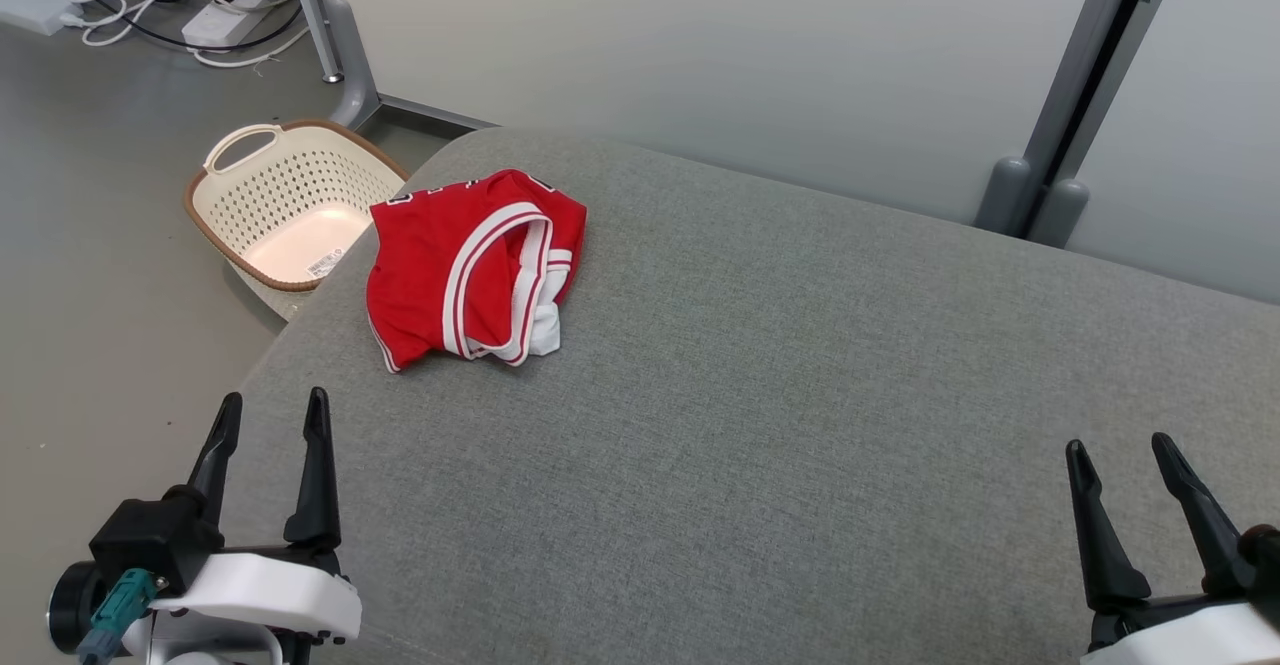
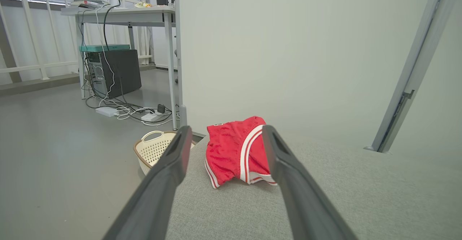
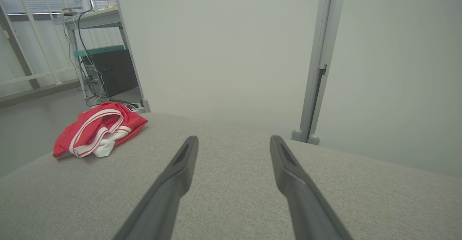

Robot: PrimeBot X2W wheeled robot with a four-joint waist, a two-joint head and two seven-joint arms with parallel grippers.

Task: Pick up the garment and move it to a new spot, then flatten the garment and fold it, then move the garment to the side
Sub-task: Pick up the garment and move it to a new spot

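Hovering well above the near edge of the grey cushioned surface point(image 1: 800, 395), my left gripper point(image 1: 275, 395) and my right gripper point(image 1: 1117, 442) both stand with jaws spread wide, gripping nothing. The two sets of jaws are well apart from each other, each pointing forward across the cushion.

The red garment point(image 1: 440, 265) with white trim lies crumpled in a heap ahead of my left jaws and a little to their right, near the cushion's far left corner. In the left wrist view the garment point(image 2: 227, 153) sits framed between my two fingers point(image 2: 173, 160), well beyond their tips and not touching them. From my right jaws the garment point(image 3: 90, 128) lies far ahead and well off to the left.

Beyond my left jaws and left of the garment, a cream perforated basket point(image 1: 300, 170) stands on the floor, just beside the cushion's edge. Farther past it are white power strips and cables point(image 1: 215, 25), and a desk point(image 2: 119, 14) with a dark computer tower point(image 2: 115, 72) under it. A pale partition wall point(image 1: 700, 45) rises ahead of both jaws.
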